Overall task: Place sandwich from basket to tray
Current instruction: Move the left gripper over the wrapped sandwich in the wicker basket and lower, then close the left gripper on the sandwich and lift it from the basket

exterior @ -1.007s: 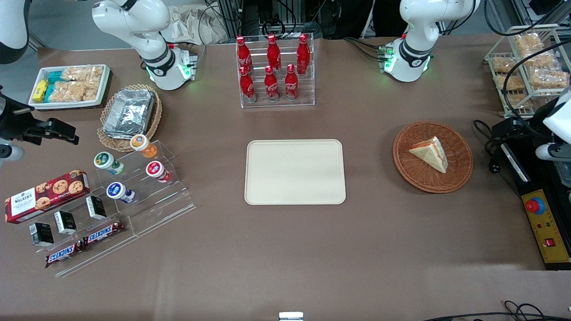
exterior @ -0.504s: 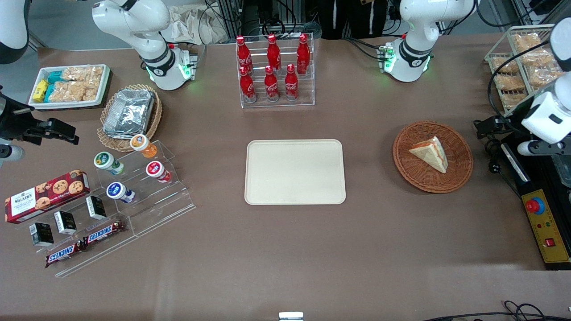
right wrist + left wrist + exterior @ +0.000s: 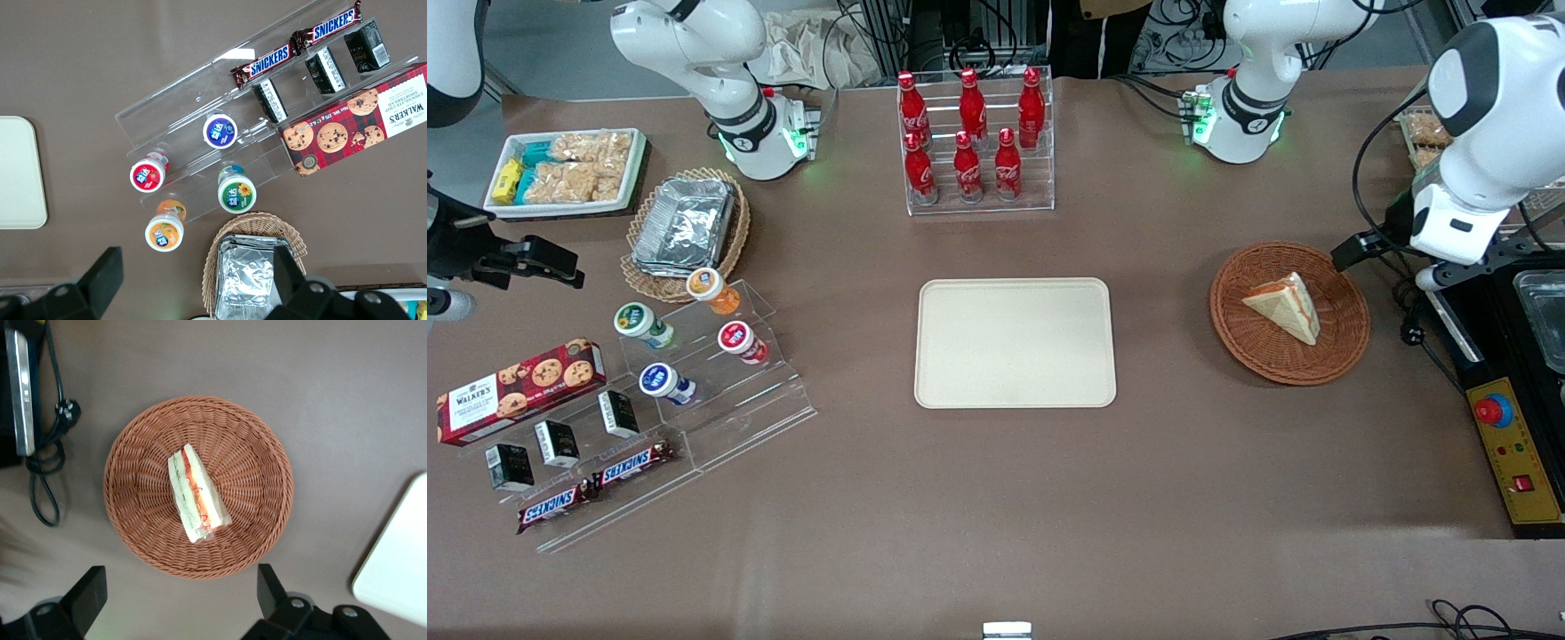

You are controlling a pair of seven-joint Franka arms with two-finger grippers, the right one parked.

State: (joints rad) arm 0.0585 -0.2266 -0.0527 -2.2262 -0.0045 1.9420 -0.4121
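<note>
The sandwich (image 3: 1283, 305), a pale bread wedge with orange-red and green filling, lies in the round reddish-brown basket (image 3: 1343, 347) toward the working arm's end of the table. The wrist view shows the same sandwich (image 3: 195, 495) in the middle of the basket (image 3: 260, 460). My left gripper (image 3: 1356, 252) hovers high, just off the basket's rim; its fingers (image 3: 179, 597) stand wide open with only bare table between them. The cream tray (image 3: 1015, 342) lies flat at the table's middle, and its corner (image 3: 400, 570) shows in the wrist view.
A clear rack of red cola bottles (image 3: 971, 142) stands farther from the camera than the tray. A black cable (image 3: 50, 463) and a control box with a red button (image 3: 1513, 458) lie beside the basket. Snack displays (image 3: 649, 391) fill the parked arm's end.
My left arm has swung in from the table's edge toward the basket, and its gripper now hangs by the basket's rim. The sandwich, basket and tray have not moved.
</note>
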